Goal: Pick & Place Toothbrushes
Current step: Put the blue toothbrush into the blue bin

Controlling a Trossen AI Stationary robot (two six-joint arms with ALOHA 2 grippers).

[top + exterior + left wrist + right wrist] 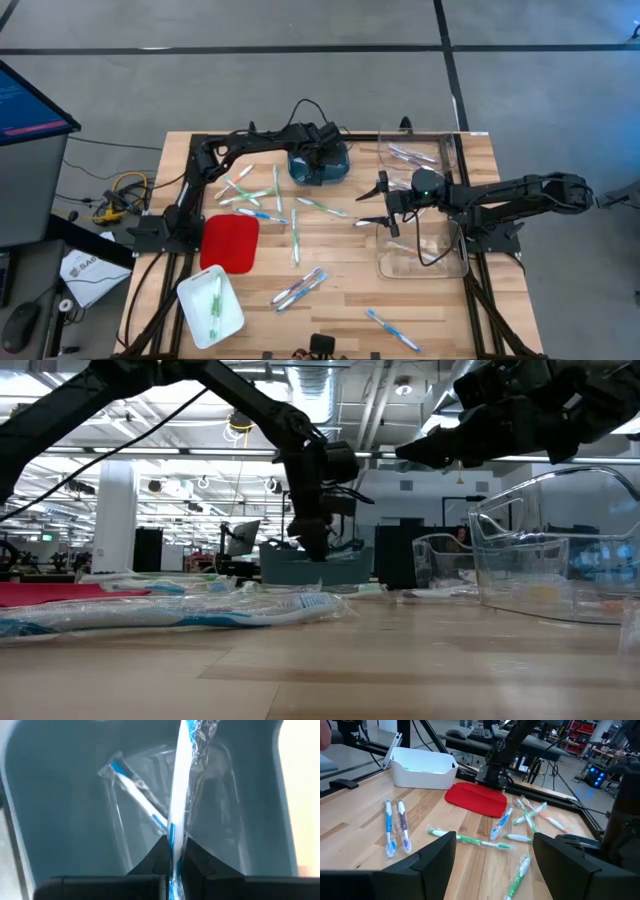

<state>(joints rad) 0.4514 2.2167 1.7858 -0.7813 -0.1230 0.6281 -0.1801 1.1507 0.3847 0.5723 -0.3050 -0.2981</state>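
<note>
The table point(330, 300) is carrying the whole scene, its wooden top scattered with wrapped toothbrushes. Two clear bins point(420, 245) are sitting at its right side, one nearer the far edge holding a few brushes point(412, 154). The red tray point(229, 241) is lying left of centre, with the white bin point(210, 305) near the front left corner holding a green brush point(215, 300). The blue bin point(318, 165) is standing at the far middle of the table.

The left arm is reaching across from the left side, and its gripper point(322, 148) is hanging over the blue bin. Its jaws are pressing together on a blue brush point(179, 795) in clear wrap, which is pointing down into the bin, where another blue brush point(137, 795) is already lying.

The right gripper point(372, 205) is hovering above the wood just left of the clear bins, its jaws spreading wide and gripping nothing.

Loose brushes are lying between the red tray and the blue bin in a cluster point(245, 190), green ones point(470, 840) are resting near the table's centre, a pair point(298, 290) is lying toward the front, and one blue brush point(392, 330) is sitting alone near the front right.
</note>
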